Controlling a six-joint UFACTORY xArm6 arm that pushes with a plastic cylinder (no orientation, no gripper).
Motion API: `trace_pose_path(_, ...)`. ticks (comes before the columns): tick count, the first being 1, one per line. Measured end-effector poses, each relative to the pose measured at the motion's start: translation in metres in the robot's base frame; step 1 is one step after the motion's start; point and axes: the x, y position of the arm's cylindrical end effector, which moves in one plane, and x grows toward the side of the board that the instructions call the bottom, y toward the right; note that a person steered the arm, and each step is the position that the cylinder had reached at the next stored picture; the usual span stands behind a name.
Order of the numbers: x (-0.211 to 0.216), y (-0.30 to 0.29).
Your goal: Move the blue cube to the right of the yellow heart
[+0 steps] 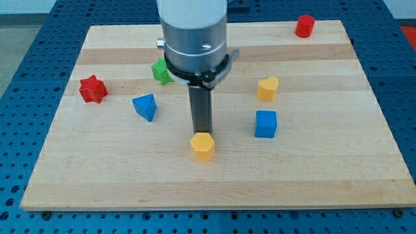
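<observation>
The blue cube (265, 123) sits right of the board's middle. The yellow heart (267, 88) lies just above it, toward the view's top, with a small gap between them. My tip (203, 132) is down at the board, to the left of the blue cube and well apart from it. The tip stands right behind a yellow hexagonal block (203, 147), at or very near its top edge.
A blue triangular block (145, 106) lies left of the rod. A red star (93, 89) is at the left edge. A green block (161, 71) is partly hidden behind the arm. A red cylinder (304, 26) stands at the top right of the wooden board (338, 175).
</observation>
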Motion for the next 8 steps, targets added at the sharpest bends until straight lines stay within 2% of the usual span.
trace_pose_path(1,0.003,0.017)
trace_pose_path(2,-0.019,0.050)
trace_pose_path(4,-0.018,0.163)
trace_pose_path(5,-0.016,0.138)
trace_pose_path(6,0.008,0.113)
trace_pose_path(7,0.052,0.118)
trace_pose_path(8,0.064,0.158)
